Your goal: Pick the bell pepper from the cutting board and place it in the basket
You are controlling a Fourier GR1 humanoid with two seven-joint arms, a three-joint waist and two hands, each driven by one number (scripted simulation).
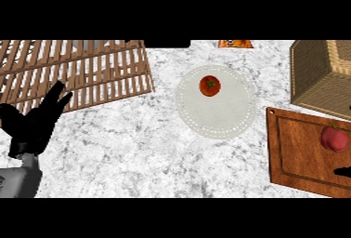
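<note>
Fingers of left hand straight and spread, pointing up, pinching nothing; resting at the view's left edge, partly over the slatted wooden rack. Well apart from anything the task needs.

Right hand only a dark sliver at the view's right edge, over the cutting board; impossible to tell whether open or closed.

Bell pepper red, lying on the cutting board's far right part, just above that sliver and close to the picture's edge, but still wholly in view. Not yet held, by the look of it. Basket just beyond the board's upper edge, near the pepper.

Likely troubles from here:
- Closing on a rounded, smooth pepper off-centre: could squirt sideways and roll off the board.
- Working at the very edge of view: hard to check the grasp, easy to misjudge.
- Lifting too low toward the basket: could knock the pepper against the woven wall and lose it outside.
- Mistaking the target: red tomato on the white plate, of similar colour, mid-counter.
</note>
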